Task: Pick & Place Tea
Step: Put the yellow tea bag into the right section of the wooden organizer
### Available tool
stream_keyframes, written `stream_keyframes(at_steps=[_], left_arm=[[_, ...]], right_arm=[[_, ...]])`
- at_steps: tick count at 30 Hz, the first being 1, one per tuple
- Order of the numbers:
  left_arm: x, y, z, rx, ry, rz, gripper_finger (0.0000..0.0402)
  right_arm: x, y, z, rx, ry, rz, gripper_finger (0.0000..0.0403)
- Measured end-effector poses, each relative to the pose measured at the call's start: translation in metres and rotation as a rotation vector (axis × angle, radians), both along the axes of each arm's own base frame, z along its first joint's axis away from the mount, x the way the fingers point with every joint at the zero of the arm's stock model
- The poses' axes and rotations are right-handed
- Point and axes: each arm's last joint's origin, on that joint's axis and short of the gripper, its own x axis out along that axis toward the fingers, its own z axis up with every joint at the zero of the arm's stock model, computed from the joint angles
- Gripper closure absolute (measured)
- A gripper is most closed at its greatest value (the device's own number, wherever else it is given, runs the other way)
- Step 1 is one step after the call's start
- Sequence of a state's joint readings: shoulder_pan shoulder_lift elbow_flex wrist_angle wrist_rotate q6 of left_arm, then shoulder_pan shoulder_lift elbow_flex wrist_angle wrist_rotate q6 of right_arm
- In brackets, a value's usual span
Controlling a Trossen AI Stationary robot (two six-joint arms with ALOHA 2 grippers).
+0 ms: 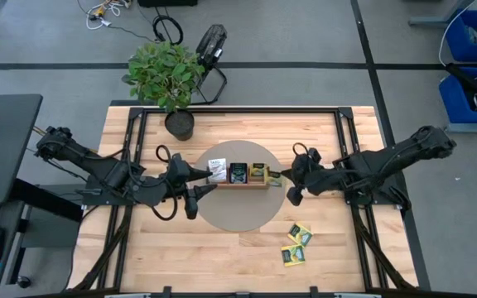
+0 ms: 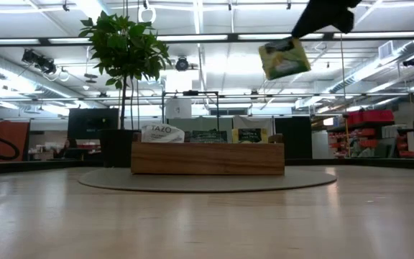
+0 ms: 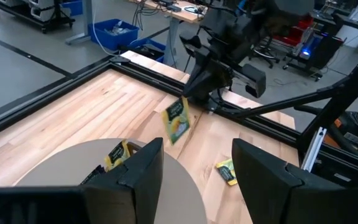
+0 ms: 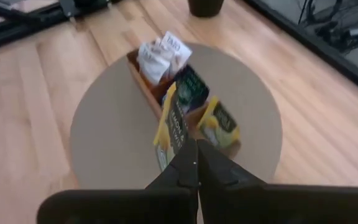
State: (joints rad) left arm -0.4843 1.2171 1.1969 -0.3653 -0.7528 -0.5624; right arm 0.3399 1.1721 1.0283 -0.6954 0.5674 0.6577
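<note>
Wooden table [image 1: 238, 257] first: pale planks under both arms, with a grey round mat [image 1: 237, 207] at its middle and a potted plant [image 1: 168, 79] at the far edge. On the mat sits a long brown tray [image 2: 207, 158], its length running from the left arm's side to the right arm's side, with tea packets standing in its three compartments: white-faced ones at the left end, dark ones in the middle, yellow-green ones [image 4: 219, 124] at the right end.

The right gripper [image 4: 194, 163] hangs above the tray's right end, jaws pressed together on one yellow-green packet [image 2: 284, 57], which dangles below the fingertips well clear of the tray. From the jaws the matching compartment lies down and to the left, so the coming move looks like a short descent along the tray's right end; the packet must go in edge first, in line with those already standing there.

The left gripper [image 3: 194, 165] waits near the tray's left end, jaws spread and empty.

Two more yellow-green packets [image 1: 296, 244] lie loose on the table, on the right arm's side, nearer that arm.
</note>
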Motion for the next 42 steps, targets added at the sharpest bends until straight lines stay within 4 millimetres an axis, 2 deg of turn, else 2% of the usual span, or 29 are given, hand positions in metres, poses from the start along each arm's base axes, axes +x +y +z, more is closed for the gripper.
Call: stream_keyframes(at_steps=[8,27,35,42], left_arm=[[0.0,-0.001,0.0,-0.007,-0.002,-0.006,0.0204],[0.0,-0.002,0.001,-0.051,-0.019,-0.038,0.0204],[0.001,-0.003,0.003,-0.056,-0.032,-0.038,0.0204],[0.001,-0.003,0.004,-0.061,-0.042,-0.038,0.0204]], right_arm=[[0.014,-0.021,0.002,-0.012,-0.034,0.079,0.0403],[0.031,-0.066,-0.004,-0.045,-0.041,0.17,0.0403],[0.037,-0.075,-0.032,-0.005,-0.107,0.192,0.0403],[0.035,-0.081,-0.058,0.027,-0.175,0.172,0.0403]])
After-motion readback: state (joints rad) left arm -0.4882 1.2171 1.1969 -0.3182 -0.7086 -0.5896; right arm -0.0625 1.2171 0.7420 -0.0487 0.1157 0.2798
